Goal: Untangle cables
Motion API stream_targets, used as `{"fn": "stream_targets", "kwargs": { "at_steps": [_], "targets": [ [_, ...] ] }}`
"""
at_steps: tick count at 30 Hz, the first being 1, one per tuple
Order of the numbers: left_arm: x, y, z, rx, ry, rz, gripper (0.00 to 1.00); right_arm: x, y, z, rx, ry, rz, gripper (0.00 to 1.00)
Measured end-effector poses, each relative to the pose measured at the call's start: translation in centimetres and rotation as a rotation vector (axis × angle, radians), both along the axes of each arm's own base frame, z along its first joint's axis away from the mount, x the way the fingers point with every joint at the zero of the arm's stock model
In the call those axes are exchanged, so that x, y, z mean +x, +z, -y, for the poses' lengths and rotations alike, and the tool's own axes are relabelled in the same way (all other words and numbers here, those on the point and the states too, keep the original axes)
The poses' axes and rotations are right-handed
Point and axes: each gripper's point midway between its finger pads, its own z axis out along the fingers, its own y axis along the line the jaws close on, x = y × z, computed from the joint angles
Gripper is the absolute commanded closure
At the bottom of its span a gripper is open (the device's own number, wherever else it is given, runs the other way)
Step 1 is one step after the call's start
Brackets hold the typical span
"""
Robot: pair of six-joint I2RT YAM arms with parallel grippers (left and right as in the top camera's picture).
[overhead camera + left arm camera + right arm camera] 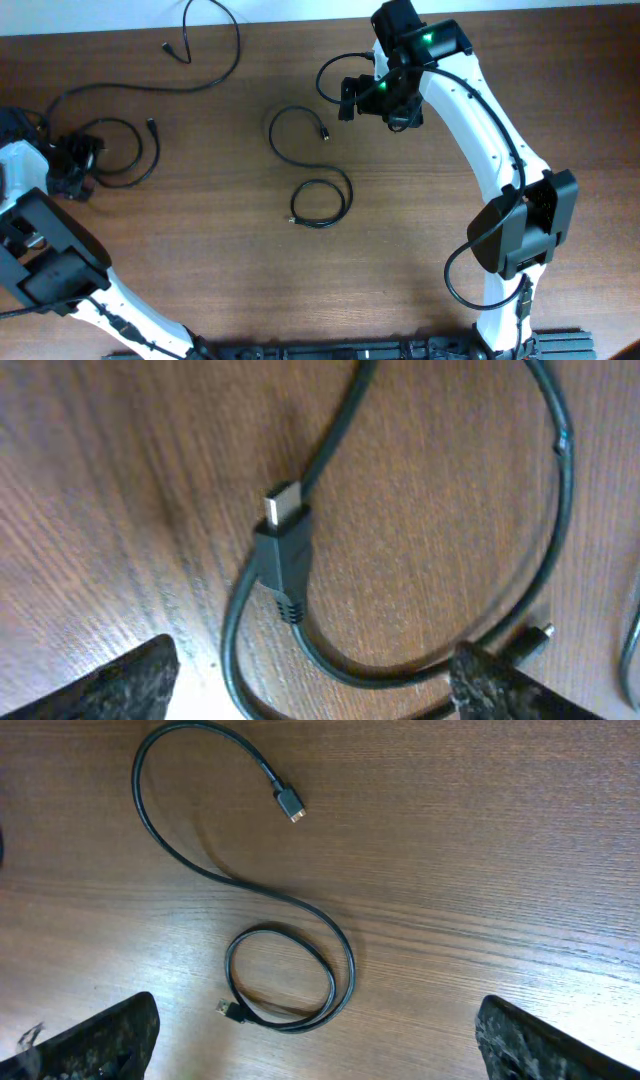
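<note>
Cables are lying apart on the worktop: the looped cable beside the left claw, the middle cable near the right claw, and the far cable by the back edge. Both claws are standing wide and holding nothing. I am judging that the left claw should be closing just behind the flat plug and lifting gently. Only the left wrist view is showing this plug closely; only the overhead is showing all three cables.
</note>
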Motion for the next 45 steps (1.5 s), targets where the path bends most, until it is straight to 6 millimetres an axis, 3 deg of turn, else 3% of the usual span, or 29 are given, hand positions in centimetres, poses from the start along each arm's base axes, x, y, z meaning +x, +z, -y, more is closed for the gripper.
{"fn": "stream_targets", "kwargs": {
  "at_steps": [2, 4, 5, 6, 7, 8, 9, 11, 12, 13, 14, 16, 17, 18, 21, 22, 24, 28, 31, 35, 38, 39, 40, 43, 44, 45],
  "targets": [
    [-0.1, 0.5, -0.3, 0.003, 0.005, -0.007, 0.02, 0.0, 0.0, 0.0, 0.000, 0.000, 0.000, 0.01],
    [0.4, 2.9, -0.3, 0.026, -0.001, 0.024, 0.05, 0.0, 0.0, 0.0, 0.000, 0.000, -0.001, 0.01],
    [0.9, 5.6, 0.5, 0.048, -0.021, 0.074, 0.06, 0.0, 0.0, 0.0, -0.001, 0.000, -0.001, 0.01],
    [2.0, 9.8, 2.8, 0.063, -0.082, 0.162, 0.06, 0.0, 0.0, 0.0, 0.000, 0.000, 0.000, 0.01],
    [3.6, 13.3, 6.0, 0.079, -0.187, 0.251, 0.05, 0.0, 0.0, 0.0, 0.000, 0.000, 0.000, 0.01],
    [5.5, 15.7, 11.8, 0.076, -0.371, 0.322, 0.04, 0.0, 0.0, 0.0, 0.000, 0.000, 0.000, 0.01],
    [6.3, 15.5, 18.9, 0.032, -0.568, 0.326, 0.04, 0.0, 0.0, 0.0, 0.000, 0.000, 0.000, 0.01],
    [5.3, 14.0, 26.0, 0.029, -0.792, 0.257, 0.01, 1.2, 0.3, -0.4, 0.018, 0.000, 0.051, 0.01],
    [4.6, 13.2, 30.8, 0.028, -0.934, 0.237, 0.00, 2.0, 0.6, -0.7, 0.031, -0.001, 0.088, 0.01],
    [3.5, 12.3, 34.0, 0.046, -1.044, 0.197, 0.01, 1.3, 0.3, -0.3, 0.009, 0.009, 0.062, 0.01],
    [2.9, 11.8, 35.9, 0.056, -1.108, 0.184, 0.01, 1.1, 0.1, 0.2, -0.023, 0.030, 0.059, 0.01],
    [2.1, 11.4, 36.9, 0.071, -1.156, 0.157, 0.01, 1.7, -0.4, 3.4, -0.117, 0.008, 0.068, 0.01],
    [1.8, 11.2, 37.5, 0.079, -1.176, 0.148, 0.01, 2.6, -0.5, 6.8, -0.147, -0.059, 0.065, 0.01],
    [1.1, 10.8, 39.4, 0.080, -1.224, 0.148, 0.01, 3.8, -0.5, 12.5, -0.180, -0.178, 0.062, 0.01],
    [0.2, 8.5, 44.0, 0.063, -1.309, 0.134, 0.01, 3.7, -0.7, 22.5, -0.209, -0.392, 0.025, 0.01],
    [-0.5, 6.5, 46.2, 0.048, -1.352, 0.104, 0.01, 3.1, -0.8, 24.9, -0.215, -0.445, 0.006, 0.01],
    [-2.2, 3.5, 49.7, 0.048, -1.416, 0.052, 0.01, 2.7, -0.8, 26.5, -0.215, -0.480, -0.007, 0.01],
    [-5.9, 1.4, 52.4, 0.131, -1.395, -0.076, 0.01, 2.7, -0.8, 26.6, -0.216, -0.482, -0.007, 0.01],
    [-6.6, 0.3, 52.9, 0.190, -1.280, -0.122, 0.05, 2.6, -0.8, 26.6, -0.216, -0.482, -0.007, 0.01],
    [-7.4, -1.6, 52.6, 0.260, -1.190, -0.135, 0.23, 2.6, -0.8, 26.6, -0.216, -0.480, -0.007, 0.01],
    [-8.0, -2.5, 52.8, 0.286, -1.195, -0.127, 0.25, 2.6, -0.8, 26.6, -0.216, -0.480, -0.007, 0.01],
    [-8.0, -2.8, 52.8, 0.290, -1.196, -0.122, 0.29, 2.7, -0.8, 26.6, -0.216, -0.479, -0.006, 0.01],
    [-7.9, -3.1, 52.8, 0.302, -1.195, -0.111, 0.42, 2.7, -0.8, 26.6, -0.216, -0.480, -0.006, 0.01],
    [-7.3, -3.2, 52.7, 0.331, -1.177, -0.089, 0.90, 2.7, -0.8, 26.6, -0.216, -0.479, -0.006, 0.01],
    [-7.1, -3.3, 52.5, 0.345, -1.172, -0.086, 1.00, 2.6, -0.8, 26.6, -0.216, -0.480, -0.007, 0.01],
    [-6.9, -3.2, 52.6, 0.349, -1.167, -0.080, 1.00, 2.7, -0.8, 26.6, -0.216, -0.480, -0.006, 0.01]
  ]
}}
